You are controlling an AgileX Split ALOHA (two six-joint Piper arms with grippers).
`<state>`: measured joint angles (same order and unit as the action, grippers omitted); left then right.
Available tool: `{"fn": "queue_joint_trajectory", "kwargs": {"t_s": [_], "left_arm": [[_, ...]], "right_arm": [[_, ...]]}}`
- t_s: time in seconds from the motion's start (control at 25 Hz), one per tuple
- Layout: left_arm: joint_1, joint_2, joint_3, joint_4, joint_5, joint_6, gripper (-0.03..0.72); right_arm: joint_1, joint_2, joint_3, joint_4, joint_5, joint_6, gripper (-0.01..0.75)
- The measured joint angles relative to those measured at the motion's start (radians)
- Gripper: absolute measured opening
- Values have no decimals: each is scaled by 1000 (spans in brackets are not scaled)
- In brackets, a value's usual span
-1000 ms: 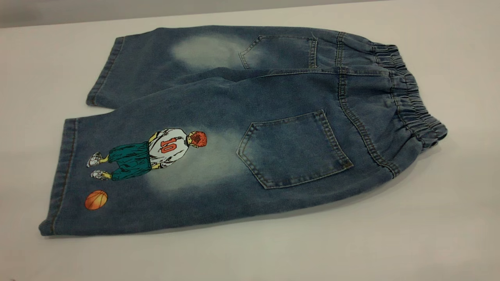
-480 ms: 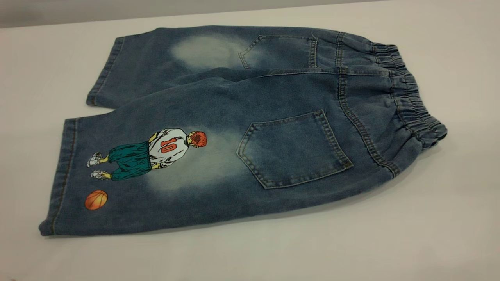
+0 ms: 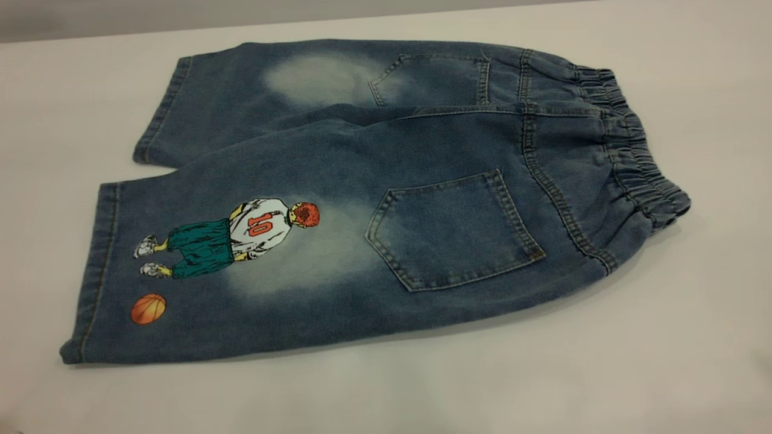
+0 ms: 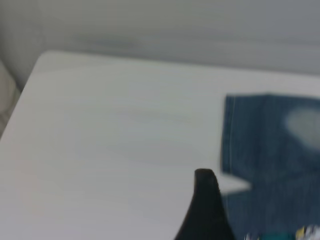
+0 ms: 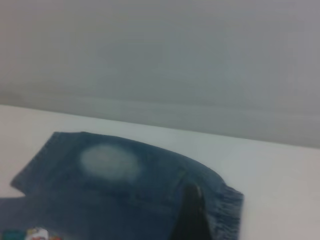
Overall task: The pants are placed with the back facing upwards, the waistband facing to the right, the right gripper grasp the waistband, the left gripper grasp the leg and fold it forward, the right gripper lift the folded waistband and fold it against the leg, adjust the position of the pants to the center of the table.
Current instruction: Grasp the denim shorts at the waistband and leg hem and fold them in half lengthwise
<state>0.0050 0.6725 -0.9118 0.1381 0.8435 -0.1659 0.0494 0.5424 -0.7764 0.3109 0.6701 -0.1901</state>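
Pants flat, unfolded, waistband at 3 o'clock; grasp step pending; both grippers' openness cannot be told; next: right gripper onto waistband.

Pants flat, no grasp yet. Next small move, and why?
Probably lower the right gripper onto the waistband. The pants lie unfolded, back up, neither gripper touching. The right wrist view shows one finger hanging over the gathered band; the left gripper hovers near the leg hems.

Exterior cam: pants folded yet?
No, the pants lie spread flat on the table, both legs side by side and the waistband untouched at the right end.
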Motion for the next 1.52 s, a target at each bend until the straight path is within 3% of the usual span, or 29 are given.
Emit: {"fn": "queue_joint_trajectory", "kwargs": {"t_s": [0.24, 0.48, 0.68, 1.04, 1.28, 1.52], "left_arm": [[-1, 234, -138, -7, -151, 2, 497], [-1, 429, -207, -30, -267, 3, 497], [-1, 563, -217, -62, -326, 30, 497], [-1, 739, -217, -62, -483, 84, 497], [-5, 756, -217, -61, -514, 120, 497], [-8, 756, -217, -60, -513, 136, 497]], "right_arm": [[0, 231, -22, 149, -89, -24, 519], [0, 441, -22, 159, -201, -33, 519], [0, 607, -46, 165, -200, -33, 517], [0, 845, -186, 280, -71, -159, 517], [-2, 951, -194, 496, -9, -349, 517], [-79, 1081, -228, 719, 132, -539, 517]]}}
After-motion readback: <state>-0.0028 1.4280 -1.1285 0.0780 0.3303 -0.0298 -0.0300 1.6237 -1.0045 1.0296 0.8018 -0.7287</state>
